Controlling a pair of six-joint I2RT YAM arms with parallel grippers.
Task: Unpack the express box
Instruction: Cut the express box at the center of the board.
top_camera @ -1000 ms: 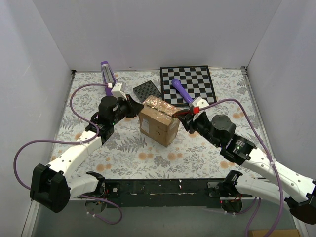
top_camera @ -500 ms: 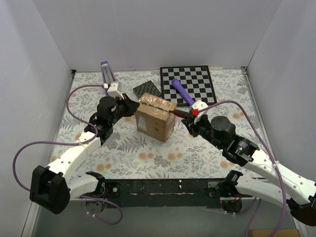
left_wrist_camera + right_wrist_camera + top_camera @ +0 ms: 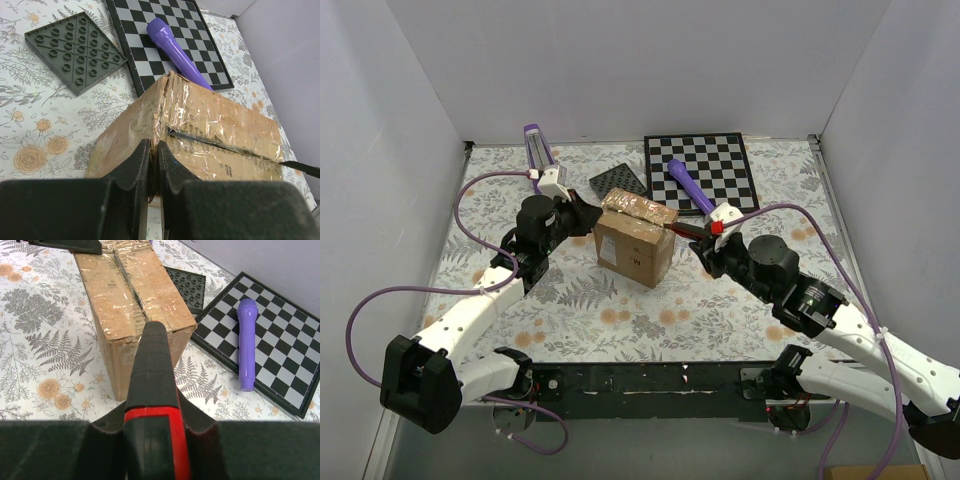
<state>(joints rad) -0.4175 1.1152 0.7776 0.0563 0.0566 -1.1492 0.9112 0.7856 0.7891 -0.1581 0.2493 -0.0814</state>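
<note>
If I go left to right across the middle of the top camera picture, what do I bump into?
left gripper → express box → black-and-red tool, held in the right gripper

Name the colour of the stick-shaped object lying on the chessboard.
The stick-shaped object is purple; the right wrist view shows it best.

Three plain pale walls close in the scene: a back wall (image 3: 640, 70), a left wall (image 3: 380, 180) and a right wall (image 3: 900, 150), all bare and smooth. The counter (image 3: 620, 320) is covered by a cloth printed with grey ferns and orange flowers. A black strip (image 3: 650, 378) runs along its near edge. The light is soft and even.
</note>
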